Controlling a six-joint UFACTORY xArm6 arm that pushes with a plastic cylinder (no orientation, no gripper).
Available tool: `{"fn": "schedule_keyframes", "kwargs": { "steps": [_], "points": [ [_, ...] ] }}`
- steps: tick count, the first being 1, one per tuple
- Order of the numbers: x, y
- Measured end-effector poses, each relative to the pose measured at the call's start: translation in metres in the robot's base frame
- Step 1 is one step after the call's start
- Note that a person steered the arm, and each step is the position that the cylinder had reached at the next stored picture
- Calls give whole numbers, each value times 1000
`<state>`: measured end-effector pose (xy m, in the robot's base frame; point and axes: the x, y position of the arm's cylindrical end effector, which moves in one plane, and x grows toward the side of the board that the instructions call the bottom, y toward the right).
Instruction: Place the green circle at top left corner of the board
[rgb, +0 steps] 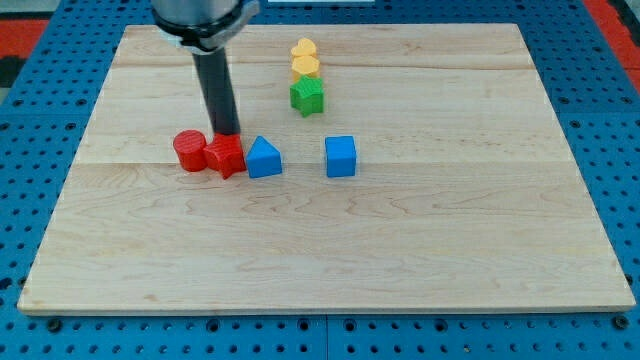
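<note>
The only green block I see is a green star-shaped block at the board's upper middle; no green circle shows. Just above it stand a yellow hexagon and a yellow heart, the three in a close column. My tip rests on the board at the left of centre, touching or nearly touching the top edge of a red star-like block. The tip is well left of and below the green block.
A red cylinder sits against the red block's left side. A blue triangle sits at its right, and a blue cube farther right. The wooden board lies on a blue pegboard table.
</note>
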<state>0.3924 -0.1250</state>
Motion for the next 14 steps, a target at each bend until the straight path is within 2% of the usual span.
{"fn": "schedule_keyframes", "kwargs": {
  "steps": [1, 2, 3, 4, 5, 6, 7, 9, 12, 13, 14],
  "points": [
    [-10, -39],
    [-36, -136],
    [-72, -179],
    [-91, -179],
    [-177, -180],
    [-199, -180],
    [-201, -178],
    [-195, -110],
    [-201, -118],
    [-190, -112],
    [-173, -63]
  ]
}}
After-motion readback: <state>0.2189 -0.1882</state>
